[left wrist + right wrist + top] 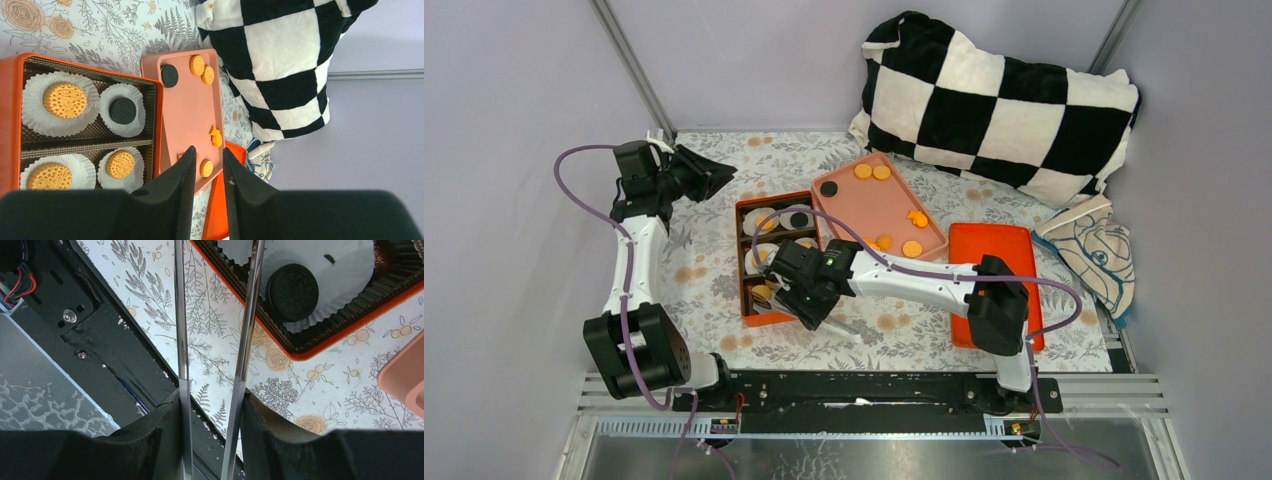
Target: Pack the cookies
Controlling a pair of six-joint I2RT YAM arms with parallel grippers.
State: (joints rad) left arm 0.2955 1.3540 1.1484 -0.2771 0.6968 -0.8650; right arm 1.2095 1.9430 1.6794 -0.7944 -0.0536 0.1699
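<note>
An orange box (746,262) holds white paper cups with cookies in them. The left wrist view shows golden cookies (65,100) and a black one (122,110) in those cups. A pink tray (874,205) carries loose golden cookies (863,171) and one black cookie (829,187). My right gripper (809,298) is shut on metal tongs (181,315) low over the box's near end, next to a black cookie (293,292) in a cup. The tong tips are out of view. My left gripper (709,175) is raised at the back left, slightly open and empty (208,150).
An orange lid (994,262) lies flat right of the tray. A black-and-white checked pillow (994,100) and a folded cloth (1094,250) lie at the back right. The black base rail (864,385) runs along the near edge.
</note>
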